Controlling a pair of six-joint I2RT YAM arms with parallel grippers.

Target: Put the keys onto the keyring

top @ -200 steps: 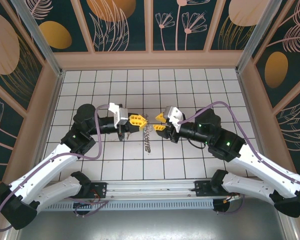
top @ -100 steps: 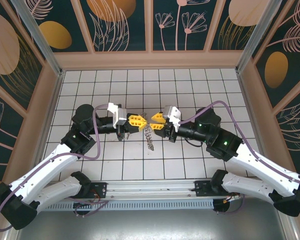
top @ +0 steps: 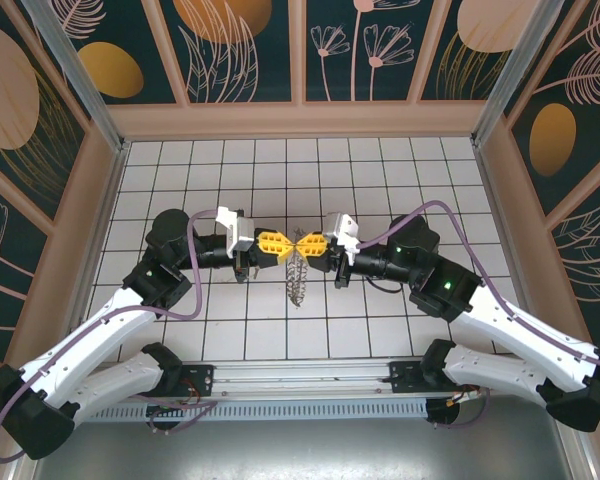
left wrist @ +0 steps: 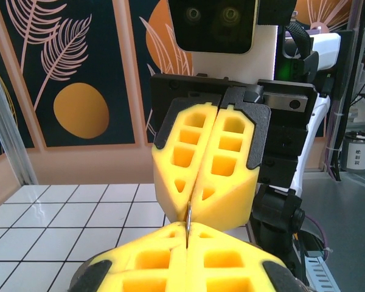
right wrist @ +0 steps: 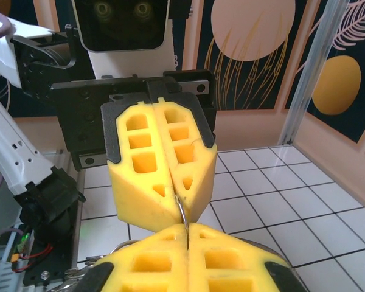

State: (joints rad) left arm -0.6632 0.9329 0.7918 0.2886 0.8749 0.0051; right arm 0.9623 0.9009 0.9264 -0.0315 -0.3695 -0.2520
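L tool [top: 286, 243]: yellow pads pressed together, pinching the top edge of the keyring [top: 296, 278], just L of centre over the white tiled desk [top: 380, 170]. Keyring hangs edge-on btwn the two tips, its frilly chain-like rim dangling toward the near side; can't tell if the lower end touches the tiles. In the wrist views a thin metal sliver sticks out where the pads meet. R tool [top: 302, 243]: tip to tip w/ L tool, pads clamped together on the same top edge.
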